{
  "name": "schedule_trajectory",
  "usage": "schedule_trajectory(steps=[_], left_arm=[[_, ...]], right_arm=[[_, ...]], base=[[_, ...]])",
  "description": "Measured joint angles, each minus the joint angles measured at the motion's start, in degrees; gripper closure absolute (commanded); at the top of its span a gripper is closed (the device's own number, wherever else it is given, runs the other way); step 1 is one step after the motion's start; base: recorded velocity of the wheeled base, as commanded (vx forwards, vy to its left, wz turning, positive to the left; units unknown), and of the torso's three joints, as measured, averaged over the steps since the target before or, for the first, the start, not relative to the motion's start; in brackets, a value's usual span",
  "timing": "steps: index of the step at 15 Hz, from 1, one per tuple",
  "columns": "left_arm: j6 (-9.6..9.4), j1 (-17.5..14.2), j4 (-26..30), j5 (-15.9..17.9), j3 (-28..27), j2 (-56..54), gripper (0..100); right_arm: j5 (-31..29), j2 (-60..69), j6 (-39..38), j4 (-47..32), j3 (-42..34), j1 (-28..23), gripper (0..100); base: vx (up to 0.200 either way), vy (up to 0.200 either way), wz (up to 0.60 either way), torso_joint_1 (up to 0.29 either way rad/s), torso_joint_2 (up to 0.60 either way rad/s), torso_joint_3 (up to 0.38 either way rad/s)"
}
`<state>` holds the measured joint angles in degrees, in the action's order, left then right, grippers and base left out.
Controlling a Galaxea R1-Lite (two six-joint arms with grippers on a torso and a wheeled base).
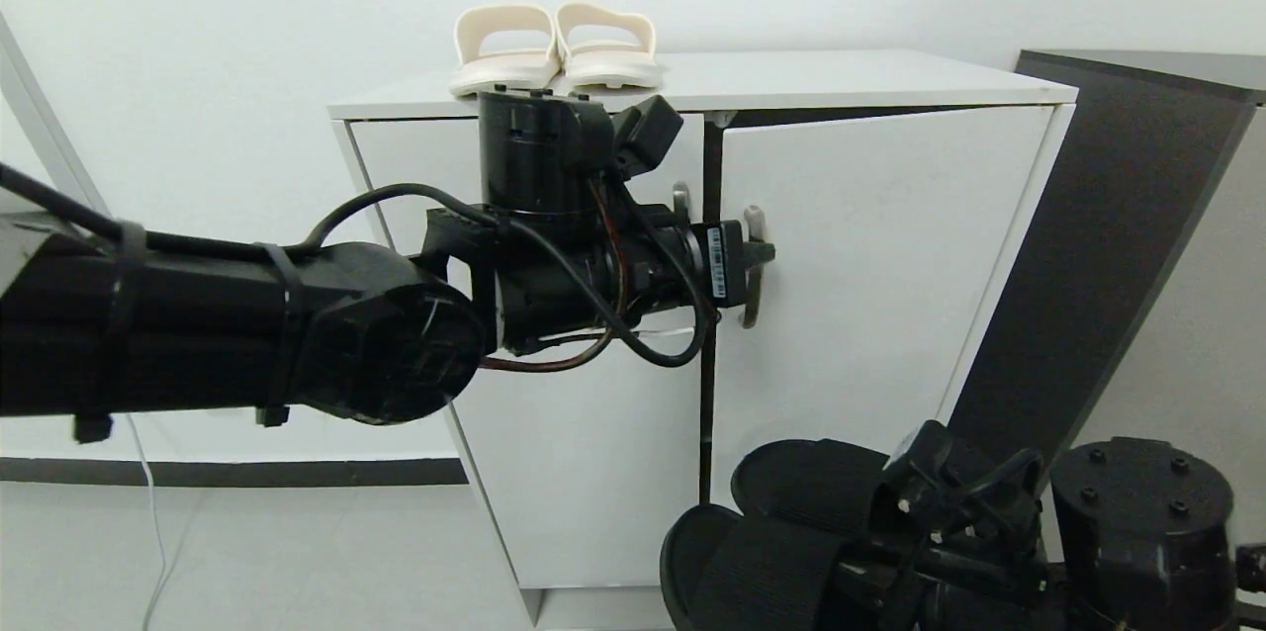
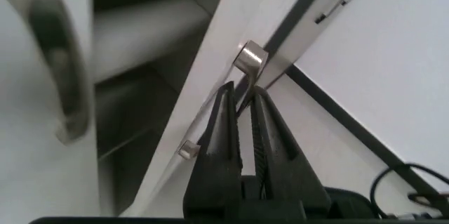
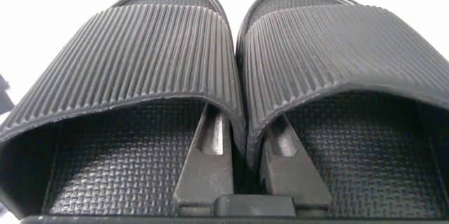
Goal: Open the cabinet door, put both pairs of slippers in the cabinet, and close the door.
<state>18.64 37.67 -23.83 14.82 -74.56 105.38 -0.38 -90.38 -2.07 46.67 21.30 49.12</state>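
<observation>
At the cabinet's right door (image 1: pixel 870 265), left gripper (image 1: pixel 762 255) is clamped on the handle (image 1: pixel 752 310), door barely ajar: opening step, next needs a pull along the hinge arc; right gripper (image 3: pixel 245 119) clamps the black slippers (image 1: pixel 781 532) low in front, white slippers (image 1: pixel 554 47) on the cabinet top (image 1: pixel 841 72).

One pair of slippers (image 1: pixel 555 47) sits atop the cabinet (image 1: pixel 841 72), left side. My left gripper (image 1: pixel 760 255) grips the right door's handle (image 1: pixel 752 310); my right gripper (image 3: pixel 245 120) holds the second pair (image 1: pixel 781 532) low in front.
</observation>
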Motion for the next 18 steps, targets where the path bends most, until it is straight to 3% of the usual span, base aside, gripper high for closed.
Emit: schedule_trajectory(steps=[8, 11, 18], left_arm=[[0.07, 0.34, -1.21, -0.07, 9.65, -10.06, 100], [0.32, -1.18, -4.13, 0.41, 8.61, -9.13, 100], [0.43, -4.33, -3.97, 0.17, 1.90, -4.52, 100]], right_arm=[[1.90, 1.66, 2.50, 0.00, -1.56, 0.38, 100], [1.88, 1.71, 2.50, -0.02, -1.60, 0.50, 100], [1.85, 1.60, 2.45, -0.02, -1.62, 0.49, 100]], base=[[0.000, 0.000, 0.00, 0.000, 0.00, 0.000], [0.000, 0.000, 0.00, 0.000, 0.00, 0.000], [0.000, 0.000, 0.00, 0.000, 0.00, 0.000]])
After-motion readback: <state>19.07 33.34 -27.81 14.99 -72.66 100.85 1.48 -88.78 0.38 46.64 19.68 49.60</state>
